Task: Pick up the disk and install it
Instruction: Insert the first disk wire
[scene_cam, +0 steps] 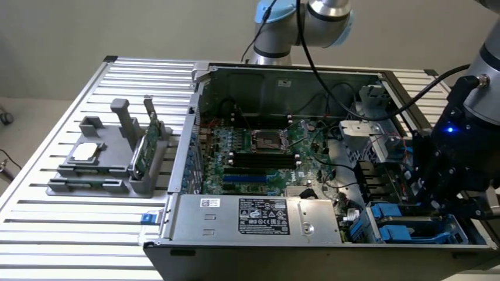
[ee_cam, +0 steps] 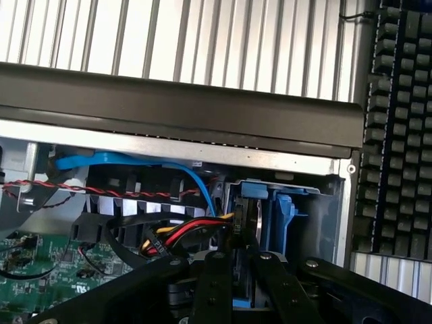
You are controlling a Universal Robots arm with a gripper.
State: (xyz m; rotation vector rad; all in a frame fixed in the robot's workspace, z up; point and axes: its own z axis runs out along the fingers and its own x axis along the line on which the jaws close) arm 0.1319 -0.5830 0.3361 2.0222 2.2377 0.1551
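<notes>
While the tool [ee_cam: 236, 280], nearly closed, pinches the disk [ee_cam: 251, 223] upright at the computer case's [scene_cam: 258, 219] blue drive bay [scene_cam: 406, 225], seating it calls for staying square to that bay.

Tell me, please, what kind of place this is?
Probably a robotics test bench for computer assembly: an open computer case lies on a slatted metal table, with a grey parts holder beside it and a keyboard nearby.

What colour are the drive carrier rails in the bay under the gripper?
Blue plastic carrier rails; clearest in the wrist view, just beyond the gripper.
</notes>
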